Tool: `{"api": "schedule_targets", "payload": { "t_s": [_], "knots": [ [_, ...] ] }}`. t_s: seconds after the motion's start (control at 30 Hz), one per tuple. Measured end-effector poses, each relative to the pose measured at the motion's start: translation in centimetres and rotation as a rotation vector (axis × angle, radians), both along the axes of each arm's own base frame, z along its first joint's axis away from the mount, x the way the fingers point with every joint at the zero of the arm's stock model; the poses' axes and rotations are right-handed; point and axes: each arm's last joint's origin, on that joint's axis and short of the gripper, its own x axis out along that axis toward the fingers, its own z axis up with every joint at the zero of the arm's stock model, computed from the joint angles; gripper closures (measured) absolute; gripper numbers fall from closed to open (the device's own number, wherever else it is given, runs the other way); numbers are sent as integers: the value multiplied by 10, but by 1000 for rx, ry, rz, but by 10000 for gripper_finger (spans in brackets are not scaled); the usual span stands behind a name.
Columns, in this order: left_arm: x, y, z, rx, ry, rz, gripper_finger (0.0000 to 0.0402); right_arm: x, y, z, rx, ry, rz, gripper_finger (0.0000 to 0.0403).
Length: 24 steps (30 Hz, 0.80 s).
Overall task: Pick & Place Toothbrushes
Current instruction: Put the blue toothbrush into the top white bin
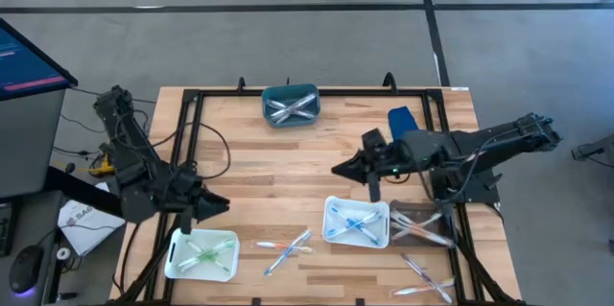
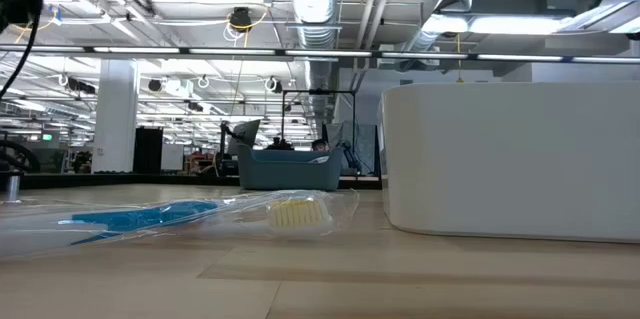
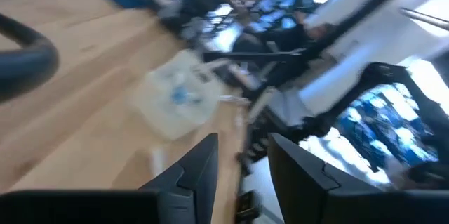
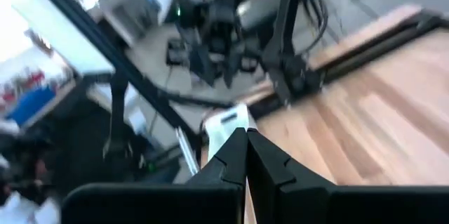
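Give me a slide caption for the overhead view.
Both dark grippers, left and right, hover above four toothbrush-filled plastic trays on the wooden table.

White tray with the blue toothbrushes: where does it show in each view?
High view: white tray, centre-right, near the front edge.
Low view: the tall white wall filling the right side.
Left wrist view: blurred, mid-picture on the wood.
Right wrist view: cannot be made out.
Shared landmark: teal tray at the far edge, small at centre in the low view.

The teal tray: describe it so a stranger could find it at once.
On the wooden table, look to the far edge, midway between the two arms. The teal tray sits there holding pale toothbrushes; it is the only dark blue-green tray, the others being white or clear.
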Motion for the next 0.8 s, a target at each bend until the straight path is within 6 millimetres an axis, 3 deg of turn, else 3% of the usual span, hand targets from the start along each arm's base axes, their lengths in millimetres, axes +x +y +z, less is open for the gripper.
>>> {"api": "schedule_targets", "payload": {
  "t_s": [0.17, 0.37, 0.57, 0.8],
  "knots": [
    [31, -9, 11, 40, -82, -106, 301, 20, 5, 10, -23, 192, 78, 403],
    [78, -31, 1, 54, 47, -247, 331, 25, 18, 18, -67, 311, 168, 403],
    [133, -68, -16, 69, 189, -367, 356, 9, 29, 12, -106, 444, 226, 403],
    [186, -93, -42, 49, 470, -425, 361, -21, 40, 11, -156, 567, 296, 403]
  ]
}}
